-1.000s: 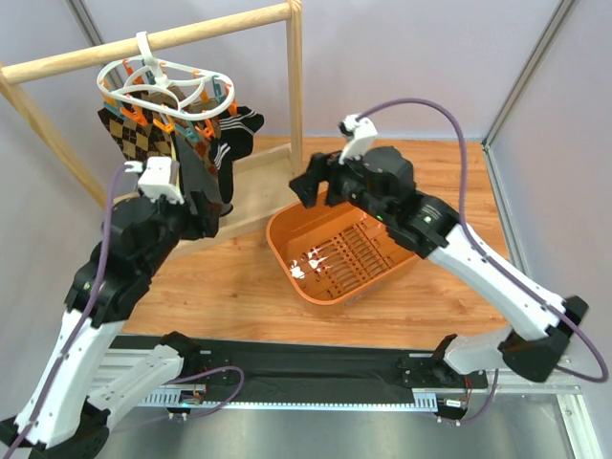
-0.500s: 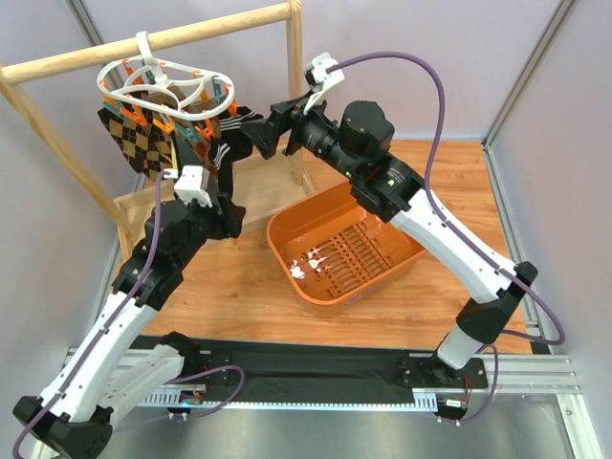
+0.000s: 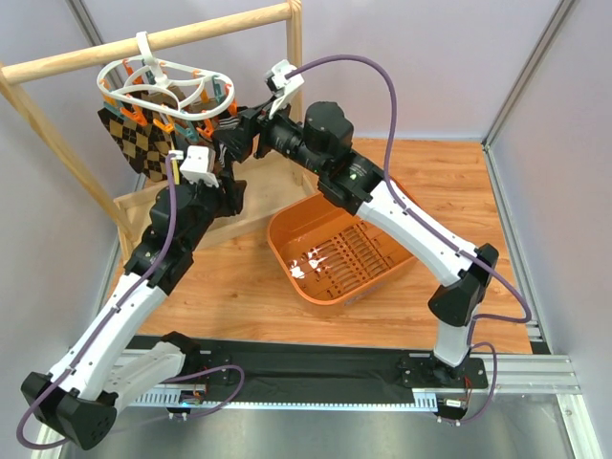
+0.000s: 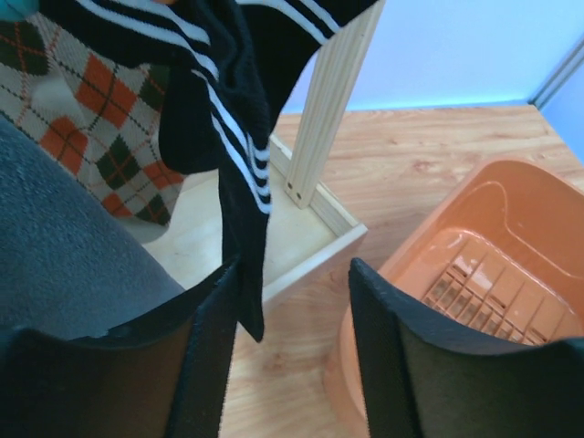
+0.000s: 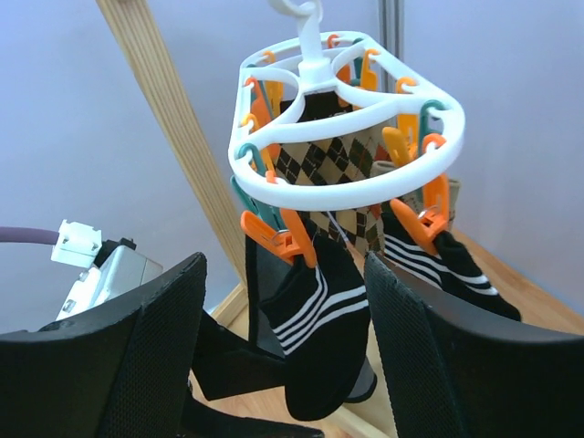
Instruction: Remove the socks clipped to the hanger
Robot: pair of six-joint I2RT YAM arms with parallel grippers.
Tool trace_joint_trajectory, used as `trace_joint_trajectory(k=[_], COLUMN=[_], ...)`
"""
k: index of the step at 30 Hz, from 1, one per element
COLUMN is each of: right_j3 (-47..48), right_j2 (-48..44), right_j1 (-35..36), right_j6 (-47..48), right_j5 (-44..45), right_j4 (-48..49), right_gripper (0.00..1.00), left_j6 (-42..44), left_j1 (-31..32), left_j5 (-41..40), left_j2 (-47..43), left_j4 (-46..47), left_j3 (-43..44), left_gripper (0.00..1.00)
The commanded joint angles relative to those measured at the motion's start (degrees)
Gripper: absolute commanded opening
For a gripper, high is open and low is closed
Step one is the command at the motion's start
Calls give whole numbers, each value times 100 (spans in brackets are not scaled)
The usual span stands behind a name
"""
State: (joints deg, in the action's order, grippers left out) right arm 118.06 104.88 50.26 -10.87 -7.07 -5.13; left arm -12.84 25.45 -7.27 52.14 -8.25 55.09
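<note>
The white oval hanger [image 3: 218, 84] hangs by its hook from the wooden rail. Argyle socks [image 3: 134, 142] and black white-striped socks [image 3: 226, 151] dangle from its orange and grey-blue clips. My left gripper [image 3: 228, 184] is closing just below them. In the left wrist view [image 4: 294, 274] a striped sock [image 4: 233, 137] hangs with its tip against the left finger's inner face. My right gripper [image 3: 241, 134] is open at the hanger's right side. In the right wrist view [image 5: 283, 265] a clipped striped sock [image 5: 328, 315] hangs between the fingers, under the hanger [image 5: 347, 193].
The wooden rail frame [image 3: 191, 33] has an upright post [image 4: 333, 91] and a flat wooden base [image 3: 263, 186]. An orange basket [image 3: 335, 253] lies tilted on the table right of the base, also in the left wrist view [image 4: 474, 265]. Grey walls stand behind and at the sides.
My right arm has swung left from over the basket up to the hanger. My left arm has stretched forward under the socks. My left gripper is closing, my right stays open.
</note>
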Motion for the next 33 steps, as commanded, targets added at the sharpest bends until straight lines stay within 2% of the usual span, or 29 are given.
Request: trace_joint_trajectory(k=[1,7,10,12,15,16,19,33], right_j3=[367,753,955,1008,1000,991,991,911], right_j2=[129,498,647,700,718,709,700,700], right_j1=[80,186,230,247,256,248,248,248], right_j6=[24,67,77,77,-46,-81,-143,-240], right_j5=[-49,13,39,109,285,372,417,277], right_j4=[451,407,346,328,337,345,389,161], right_gripper=[71,68,68,67,66,65,64,57], left_j6=[124,54,27,-16,-104,-122,-218,-430], left_j1=[-58,-146,-181,-181,-181,-181,-172,-181], left_j5=[-257,-416,-249,-144,49,111,340,384], left_j2=[51,77,68,59,-37,-81,-239,-749], left_j4=[508,596,711,641,518,517,544,605], left_j3=[-24,-165,-288,-288,-288,-341,-402,-666], left_gripper=[56,45,27,22,9,1,0,0])
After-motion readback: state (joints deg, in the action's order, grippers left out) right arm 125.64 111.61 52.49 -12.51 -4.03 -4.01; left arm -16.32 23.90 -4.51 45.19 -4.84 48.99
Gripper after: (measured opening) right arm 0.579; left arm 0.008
